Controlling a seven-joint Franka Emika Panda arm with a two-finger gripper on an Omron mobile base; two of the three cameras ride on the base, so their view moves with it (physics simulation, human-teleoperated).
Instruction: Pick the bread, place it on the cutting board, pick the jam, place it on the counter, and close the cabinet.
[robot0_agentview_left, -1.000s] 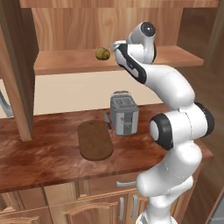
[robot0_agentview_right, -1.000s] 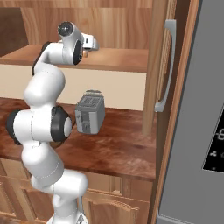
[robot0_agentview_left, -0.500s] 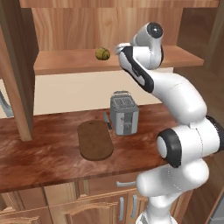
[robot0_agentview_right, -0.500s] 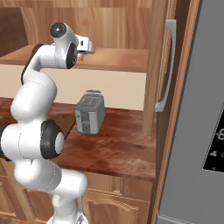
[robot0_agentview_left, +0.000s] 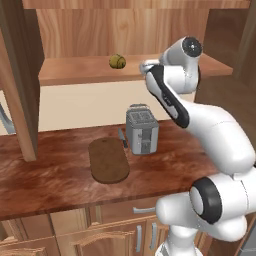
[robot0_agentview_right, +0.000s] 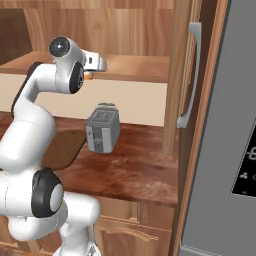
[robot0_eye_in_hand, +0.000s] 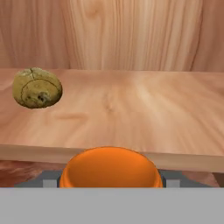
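The jam (robot0_eye_in_hand: 109, 168), a squat orange jar, sits low in the hand view with my gripper (robot0_eye_in_hand: 109, 180) shut on it, just off the front edge of the cabinet shelf (robot0_eye_in_hand: 131, 109). In the right base view the jam (robot0_agentview_right: 88, 76) peeks out under the hand. The bread (robot0_agentview_left: 117, 61), an olive-yellow lumpy ball, rests on the shelf left of my gripper (robot0_agentview_left: 144, 68); in the hand view the bread (robot0_eye_in_hand: 37, 87) is at the left. Below, the dark oval cutting board (robot0_agentview_left: 108, 160) lies bare on the reddish-brown counter (robot0_agentview_left: 50, 180). The cabinet doors (robot0_agentview_left: 20, 75) (robot0_agentview_right: 182, 75) stand open.
A silver toaster (robot0_agentview_left: 141, 131) stands on the counter right of the board, directly under my hand, with a knife (robot0_agentview_left: 122, 137) beside it. A grey fridge (robot0_agentview_right: 230, 150) closes off the right side. The open right door's bar handle (robot0_agentview_right: 187, 80) hangs beside the fridge.
The hand has drawn back a little from the shelf, rightward in the left base view, with the jam in it, and the arm's elbow has swung lower. The bread has not moved.
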